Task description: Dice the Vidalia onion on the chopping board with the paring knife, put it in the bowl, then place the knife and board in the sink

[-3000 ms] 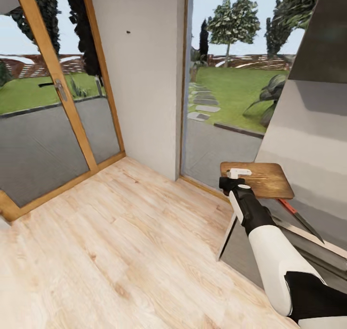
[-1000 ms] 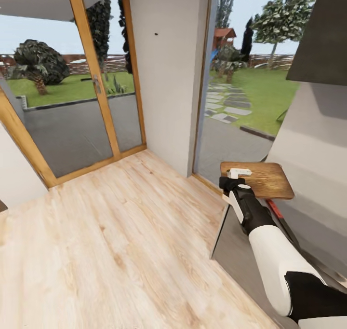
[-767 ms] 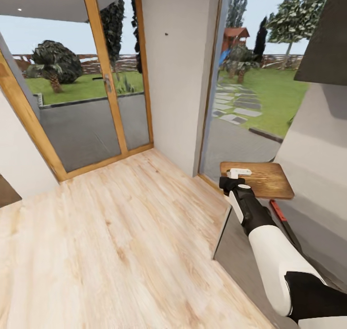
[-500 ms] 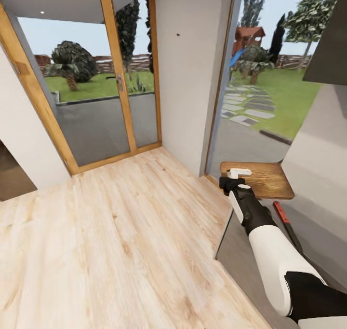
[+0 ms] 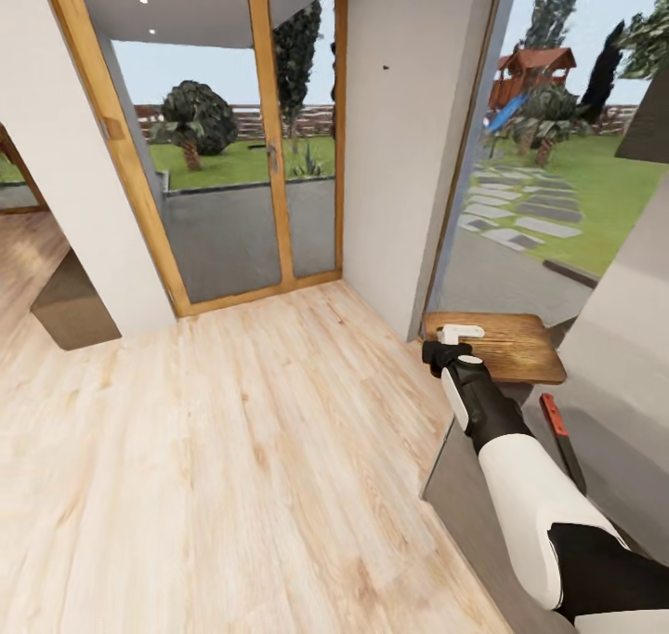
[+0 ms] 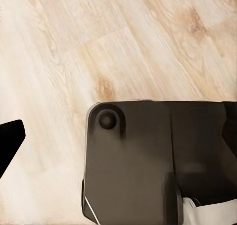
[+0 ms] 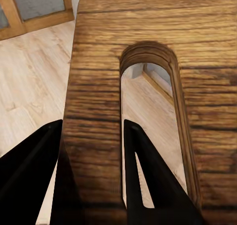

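A house, ground floor, opening onto a garden

Pale wood floor (image 5: 232, 448), white walls (image 5: 400, 104) and tall wood-framed glass doors (image 5: 251, 141) show a home; beyond the glass lie a lawn (image 5: 237, 160), stepping stones (image 5: 530, 216), trees and a red-roofed playhouse (image 5: 530, 67).

Chopping board (image 5: 506, 346): dark brown wood, rectangular, rounded corners, clear grain. Held level in the air above the pale wood floor, carried by nothing but the right gripper (image 5: 452, 344), whose fingers clamp its near-left edge. In the right wrist view the board (image 7: 148, 52) shows an elongated handle slot; one dark finger passes through the slot, the other sits along the outer edge.

Paring knife (image 5: 561, 439): orange-red handle, dark slim blade. Lies below and to the right of the board, blade pointing toward the robot. What it rests on cannot be told.
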